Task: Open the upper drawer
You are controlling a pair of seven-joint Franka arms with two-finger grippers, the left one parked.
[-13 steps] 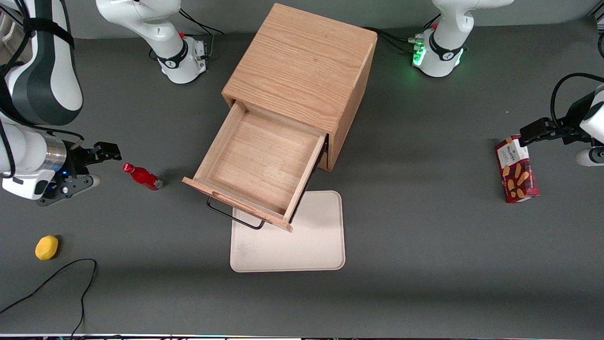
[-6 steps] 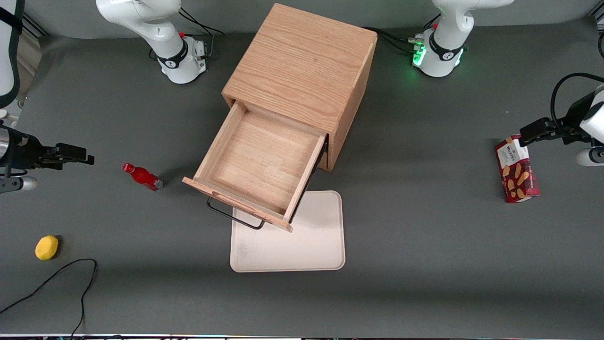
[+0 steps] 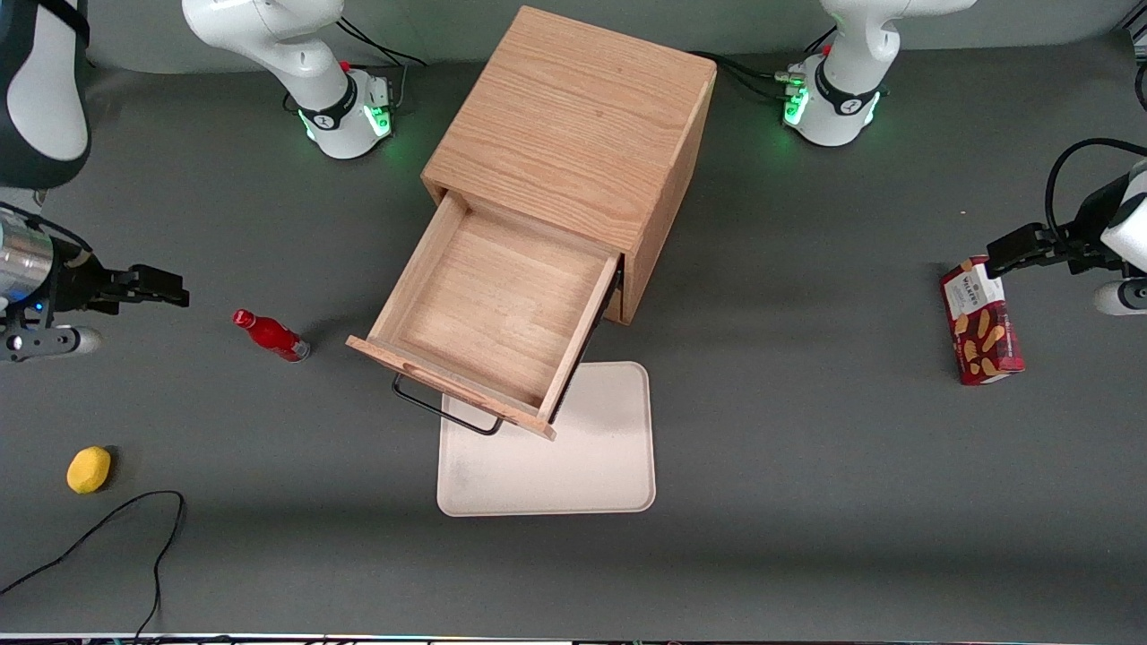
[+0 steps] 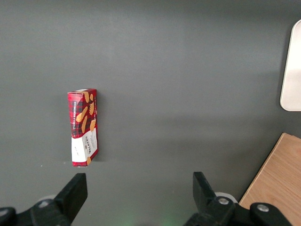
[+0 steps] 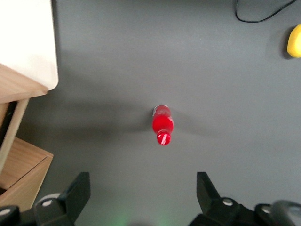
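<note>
The upper drawer (image 3: 498, 313) stands pulled far out of the oak cabinet (image 3: 573, 116). Its inside is bare, and its thin black bar handle (image 3: 445, 414) hangs over the edge of a cream tray. A corner of the drawer front (image 5: 19, 87) shows in the right wrist view. My gripper (image 3: 166, 287) hovers toward the working arm's end of the table, well away from the drawer and handle. It is open with nothing between its fingers (image 5: 142, 181), and a red bottle stands just ahead of them.
The red bottle (image 3: 271, 335) (image 5: 162, 124) stands between the gripper and the drawer. A cream tray (image 3: 573, 466) lies in front of the cabinet. A yellow fruit (image 3: 89, 469) and a black cable (image 3: 116, 528) lie nearer the camera. A red cookie box (image 3: 980, 321) lies at the parked arm's end.
The gripper has drawn back from beside the red bottle toward the working arm's end of the table. The drawer has stayed pulled out.
</note>
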